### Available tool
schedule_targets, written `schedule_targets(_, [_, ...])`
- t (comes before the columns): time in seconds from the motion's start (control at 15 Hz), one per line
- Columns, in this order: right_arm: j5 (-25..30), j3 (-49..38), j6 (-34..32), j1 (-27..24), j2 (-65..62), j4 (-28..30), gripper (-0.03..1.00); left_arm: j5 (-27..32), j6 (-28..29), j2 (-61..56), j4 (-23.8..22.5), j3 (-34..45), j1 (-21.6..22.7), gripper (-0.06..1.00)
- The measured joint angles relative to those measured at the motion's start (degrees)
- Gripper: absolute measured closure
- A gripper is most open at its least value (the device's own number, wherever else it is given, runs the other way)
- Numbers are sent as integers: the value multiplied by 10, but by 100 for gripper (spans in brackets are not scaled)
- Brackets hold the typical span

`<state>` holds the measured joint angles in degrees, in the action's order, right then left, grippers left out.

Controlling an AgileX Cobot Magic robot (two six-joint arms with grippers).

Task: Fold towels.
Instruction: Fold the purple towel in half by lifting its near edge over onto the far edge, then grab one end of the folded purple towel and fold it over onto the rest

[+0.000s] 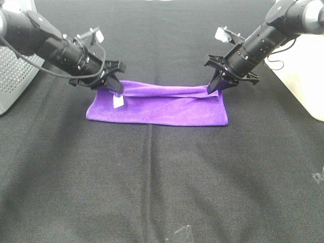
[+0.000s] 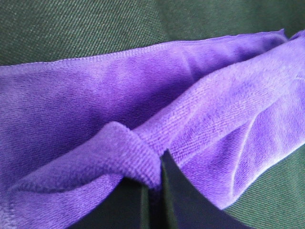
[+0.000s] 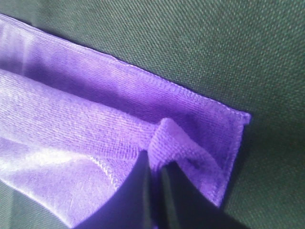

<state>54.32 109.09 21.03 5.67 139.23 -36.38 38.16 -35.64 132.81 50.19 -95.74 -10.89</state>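
Purple towel (image 1: 162,109) lay folded on a black table (image 1: 152,192).
Left gripper (image 1: 115,87) pinched its ten o'clock corner, right gripper (image 1: 215,89) its two o'clock corner.

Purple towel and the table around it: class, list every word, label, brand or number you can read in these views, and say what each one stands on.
No text reads clearly in any view.
The white tag on the purple towel: too small to read.
The pale mark on the black tablecloth, at the right edge of the high view: too blurred to read.
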Motion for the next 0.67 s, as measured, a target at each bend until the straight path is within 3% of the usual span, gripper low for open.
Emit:
schedule_targets(0.33, [-9,2,0,0,3,0,92,-13,0,6,1,-2,0,90])
schedule_targets(0.53, [-14,2,0,0,3,1,82,-28,0,11,0,-2,0,73])
schedule_targets(0.67, [-17,2,0,0,3,7,68,-45,0,12,-2,-2,0,58])
